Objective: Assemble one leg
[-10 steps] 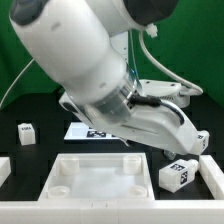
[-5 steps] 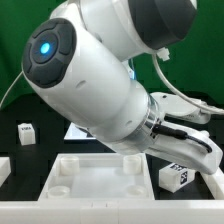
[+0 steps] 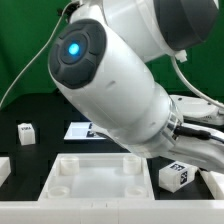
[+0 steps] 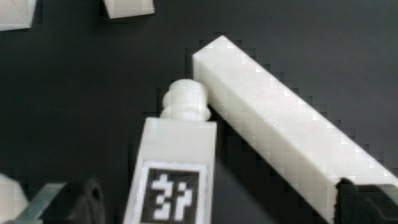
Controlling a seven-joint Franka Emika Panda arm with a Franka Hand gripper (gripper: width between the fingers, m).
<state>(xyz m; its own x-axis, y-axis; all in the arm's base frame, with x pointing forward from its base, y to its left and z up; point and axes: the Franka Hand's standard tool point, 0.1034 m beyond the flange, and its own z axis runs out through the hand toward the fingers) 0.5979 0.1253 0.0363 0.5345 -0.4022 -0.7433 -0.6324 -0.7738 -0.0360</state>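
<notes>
Gripper [image 4: 222, 203] is wide open and holds nothing. Only the dark finger [image 4: 80, 203] tips show in the wrist view, one at each side, and neither visibly touches a part. The leg [image 4: 175, 160] lies flat on the black table [image 4: 71, 90] between the fingers, closer to one of them. It is a smooth white plastic post, square in section, with a black-and-white square tag [image 4: 171, 195] on its upper face and a rounded, ribbed peg [image 4: 185, 97] at the far end. The peg sits right against the side of a long white bar [image 4: 276, 110]; whether there is actual contact cannot be told. The bar is smooth and matte with sharp corners, runs at a slant, and reaches as far as the other finger. Bits of other white parts are cut off at the frame edges. In the exterior view the glossy white arm [image 3: 115, 95] with its glowing blue light [image 3: 72, 48] fills most of the picture and the fingers cannot be made out. Below it lies the white square tray-like piece [image 3: 60, 180] with raised walls and corner holes. A tagged block [image 3: 177, 175] is just beside the tray on the exterior view's right, and a small tagged block [image 3: 26, 133] is well apart on the exterior view's left. The marker board [image 3: 78, 130] lies flat behind the tray. The block beside the tray is the leg under the wrist.
</notes>
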